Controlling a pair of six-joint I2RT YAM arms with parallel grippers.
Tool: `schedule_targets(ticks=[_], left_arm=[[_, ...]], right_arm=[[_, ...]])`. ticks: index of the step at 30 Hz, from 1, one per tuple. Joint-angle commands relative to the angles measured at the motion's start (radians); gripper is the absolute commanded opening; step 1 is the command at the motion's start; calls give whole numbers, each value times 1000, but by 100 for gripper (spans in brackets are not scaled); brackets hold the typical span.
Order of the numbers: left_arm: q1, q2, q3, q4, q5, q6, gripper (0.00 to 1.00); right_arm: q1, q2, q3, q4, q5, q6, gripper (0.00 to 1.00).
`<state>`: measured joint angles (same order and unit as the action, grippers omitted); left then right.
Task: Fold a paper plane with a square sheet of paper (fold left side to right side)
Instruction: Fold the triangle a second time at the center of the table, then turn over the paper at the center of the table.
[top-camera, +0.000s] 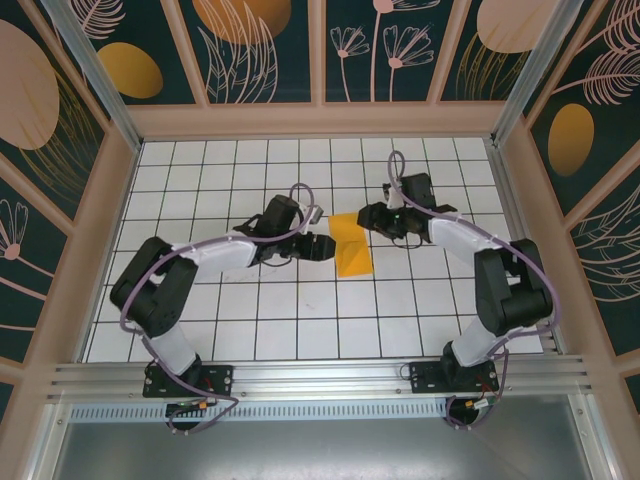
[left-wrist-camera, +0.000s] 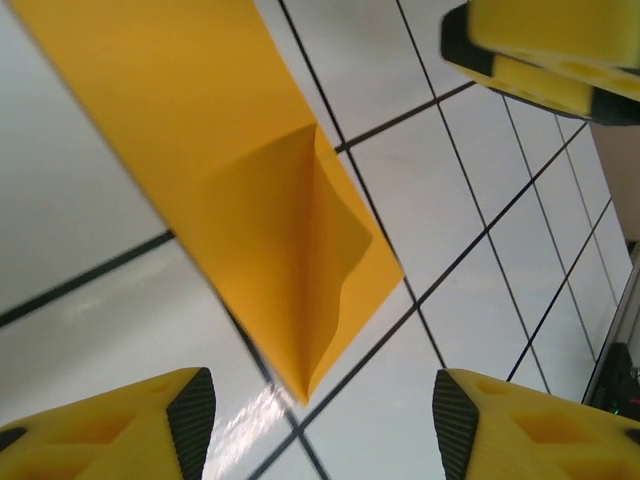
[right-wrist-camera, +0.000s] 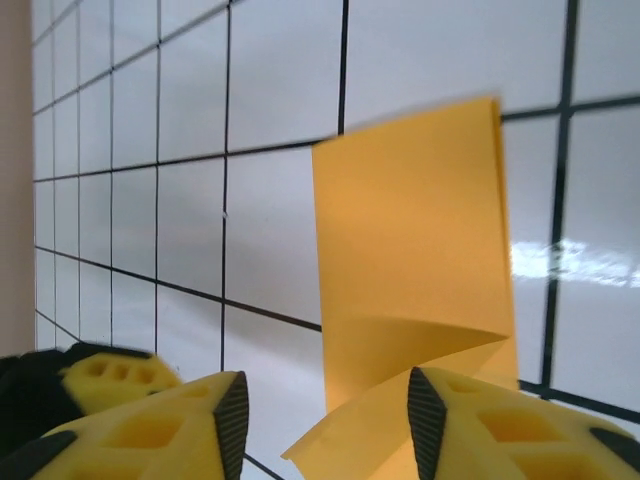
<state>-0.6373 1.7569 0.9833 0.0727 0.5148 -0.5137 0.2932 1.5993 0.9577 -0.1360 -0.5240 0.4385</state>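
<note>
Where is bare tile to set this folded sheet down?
Free: the white tiled floor between the folded orange-yellow paper sheet and the near aluminium rail, and the far rows by the back wall. Crowded: centre, where left gripper and right gripper flank the sheet.

1. Top external camera: high behind the arm bases (top-camera: 187, 380), looking steeply down over the whole table (top-camera: 300, 320).
2. Wrist cameras: close to the tiles, angled low.
3. All share the square sheet of paper (top-camera: 351, 246), apparently from opposite sides.
</note>
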Motion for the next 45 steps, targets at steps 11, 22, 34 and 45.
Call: schedule_targets(ticks=[11, 22, 34, 45], left_arm=[[-11, 261, 231, 41, 208, 15, 59], [-12, 247, 221, -21, 44, 59, 20], [15, 182, 144, 28, 23, 25, 12], [25, 183, 137, 36, -1, 15, 14]], right_arm=[[-48, -63, -143, 39, 15, -18, 52], [-49, -55, -171, 48, -32, -10, 53], [14, 40, -186, 206, -137, 79, 52], [62, 173, -117, 258, -169, 109, 42]])
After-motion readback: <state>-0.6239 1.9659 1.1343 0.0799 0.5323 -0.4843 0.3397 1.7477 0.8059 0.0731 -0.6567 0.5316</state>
